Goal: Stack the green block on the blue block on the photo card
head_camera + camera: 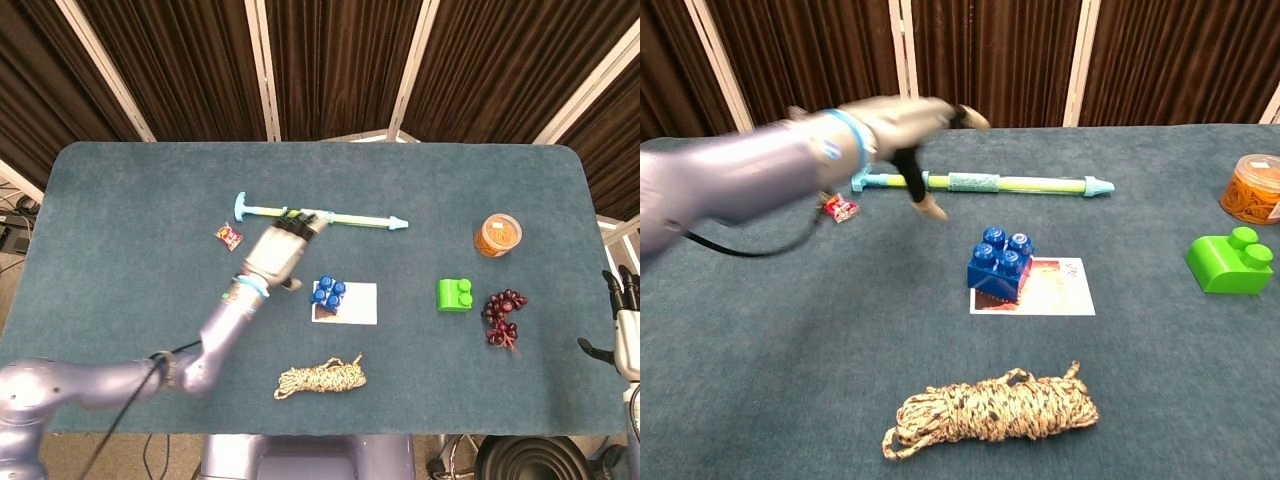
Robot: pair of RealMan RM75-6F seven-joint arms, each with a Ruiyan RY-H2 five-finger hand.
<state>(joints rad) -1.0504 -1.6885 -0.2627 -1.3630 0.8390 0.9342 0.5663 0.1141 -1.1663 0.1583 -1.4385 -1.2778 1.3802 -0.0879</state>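
Observation:
The blue block (328, 294) (1000, 263) stands on the left end of the photo card (355, 305) (1055, 290), near the table's middle. The green block (455, 295) (1230, 262) sits alone on the cloth, well to the right of the card. My left hand (280, 250) (902, 125) hovers up and to the left of the blue block with its fingers spread, holding nothing; it is motion-blurred in the chest view. My right hand (625, 320) shows only in the head view at the far right table edge, fingers apart and empty, right of the green block.
A long light-blue and yellow tube toy (330, 217) (985, 183) lies behind the left hand. Also on the table are a candy wrapper (229, 236) (840, 208), a coiled rope (320, 378) (990, 410), an orange tub (497, 235) (1252, 188) and dark grapes (503, 318).

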